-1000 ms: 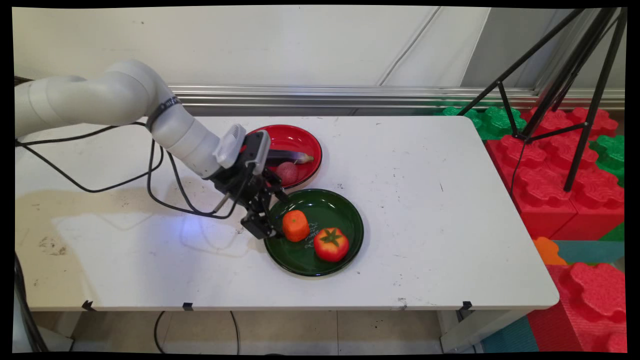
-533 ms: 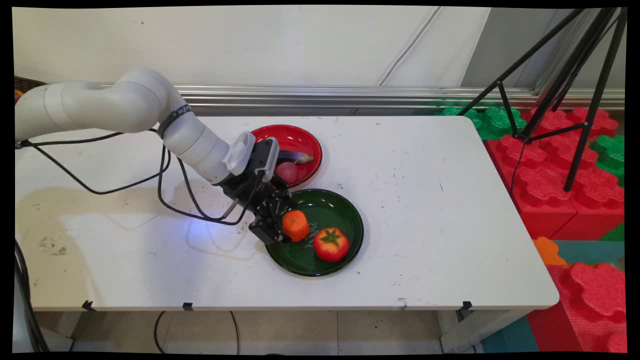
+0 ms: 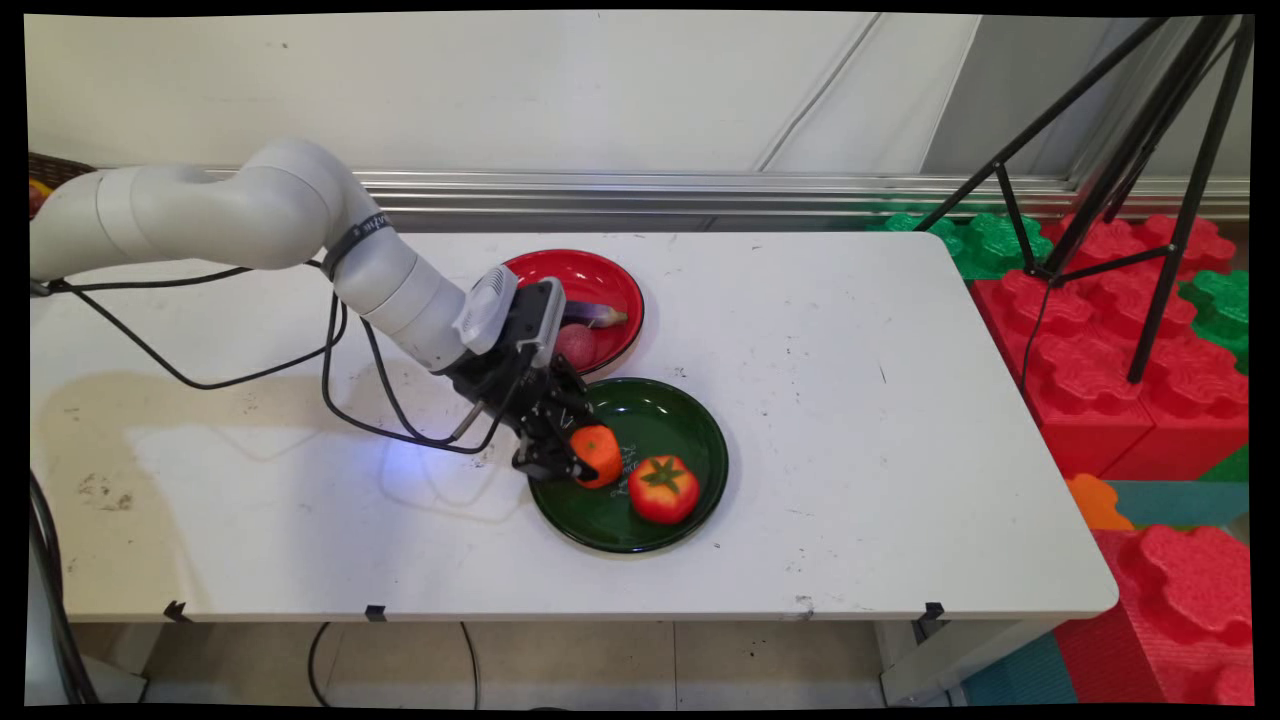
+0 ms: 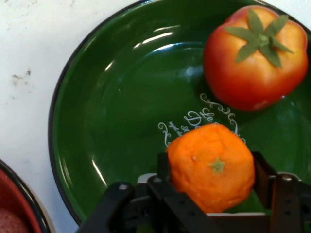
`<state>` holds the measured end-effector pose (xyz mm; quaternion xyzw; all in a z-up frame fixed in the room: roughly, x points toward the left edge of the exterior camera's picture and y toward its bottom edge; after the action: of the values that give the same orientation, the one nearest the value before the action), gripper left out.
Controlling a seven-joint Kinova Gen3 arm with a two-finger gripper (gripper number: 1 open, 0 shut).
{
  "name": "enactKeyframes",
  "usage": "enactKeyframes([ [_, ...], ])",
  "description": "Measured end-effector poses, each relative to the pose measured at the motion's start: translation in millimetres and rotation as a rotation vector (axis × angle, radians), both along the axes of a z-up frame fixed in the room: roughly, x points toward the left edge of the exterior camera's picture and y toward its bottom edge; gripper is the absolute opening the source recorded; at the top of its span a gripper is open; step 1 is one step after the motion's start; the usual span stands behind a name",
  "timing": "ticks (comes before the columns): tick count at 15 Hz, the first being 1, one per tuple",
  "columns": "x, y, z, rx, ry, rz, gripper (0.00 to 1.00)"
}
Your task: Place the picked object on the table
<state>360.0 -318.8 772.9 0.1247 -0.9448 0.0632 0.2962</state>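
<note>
Nearest me, the green plate (image 3: 690, 520) sits toward the front middle of the tabletop (image 3: 880, 480), and a tomato (image 3: 663, 488) rests on its near right part. Just behind and left of the tomato is the orange (image 3: 598, 455), and the hand (image 3: 572, 458) has its two fingers (image 4: 163, 167) pressed against the orange's sides, pinching it; the hand view shows the fruit filling the gap between them. The orange looks low over the plate, close to the white lettering, though I cannot tell whether it rests on the plate or hangs just clear. So the grip looks made, and the fruit has not left the green plate. Farther back, touching or nearly touching the green rim, a red plate (image 3: 600, 275) holds an eggplant (image 3: 598, 316) and a pinkish round fruit (image 3: 577, 344).
</note>
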Motion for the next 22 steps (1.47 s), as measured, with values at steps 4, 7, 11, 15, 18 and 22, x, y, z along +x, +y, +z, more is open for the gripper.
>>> enactKeyframes([
  [4,2,0,9,-0.003,0.014,0.017,0.0],
  [7,7,1,17,-0.008,0.026,0.028,0.0],
  [11,18,6,36,-0.022,0.051,0.039,0.0],
  [15,32,10,57,-0.042,0.077,0.045,0.0],
  [18,47,17,76,-0.058,0.1,0.052,0.0],
  [22,65,27,94,-0.07,0.121,0.061,0.0],
])
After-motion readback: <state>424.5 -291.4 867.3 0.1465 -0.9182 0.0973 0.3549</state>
